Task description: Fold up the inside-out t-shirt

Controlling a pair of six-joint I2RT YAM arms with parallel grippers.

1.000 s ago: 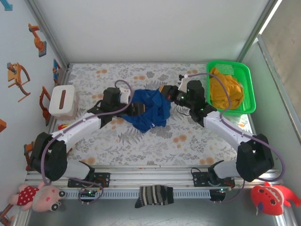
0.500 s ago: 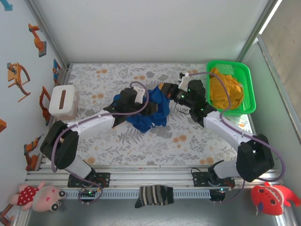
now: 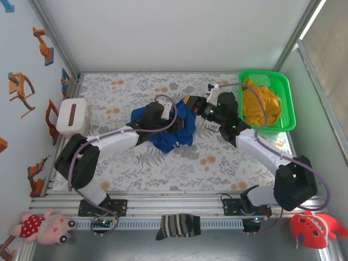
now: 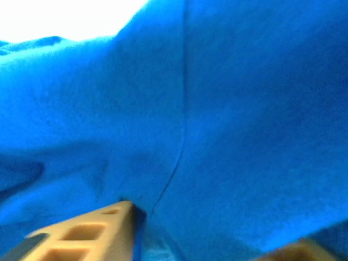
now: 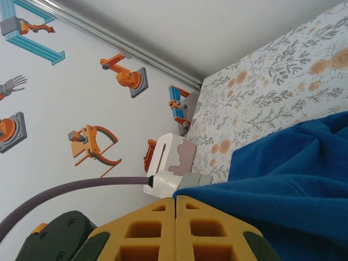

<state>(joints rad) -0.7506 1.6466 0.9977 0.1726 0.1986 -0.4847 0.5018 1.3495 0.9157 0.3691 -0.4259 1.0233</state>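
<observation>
Blue cloth presses right up against my left wrist camera: the inside-out t-shirt point(image 3: 175, 130) lies bunched in a heap at the middle of the flowered table point(image 3: 109, 92), between my two arms, and nothing of it is spread flat yet. My left gripper point(image 4: 215, 234) is pushed into the heap from the left with its fingers point(image 4: 81, 236) partly open, cloth bulging between them; it is closing to pinch. My right gripper point(image 5: 175, 202) sits at the heap's far right corner with its two fingers pressed flush together, and the blue fabric starts just at their tips, so I take it that I have a thin edge nipped there. The risks are plain. As my left fingers close where they are, they could catch several layers at once, and pulling apart would then drag a twisted lump, not open the shirt. My right pinch looks shallow, so a hard tug from the left could slip the edge free. Pulling towards the right could also carry cloth against the green basket point(image 3: 288, 111) nearby, which holds a mustard garment point(image 3: 261, 103).
</observation>
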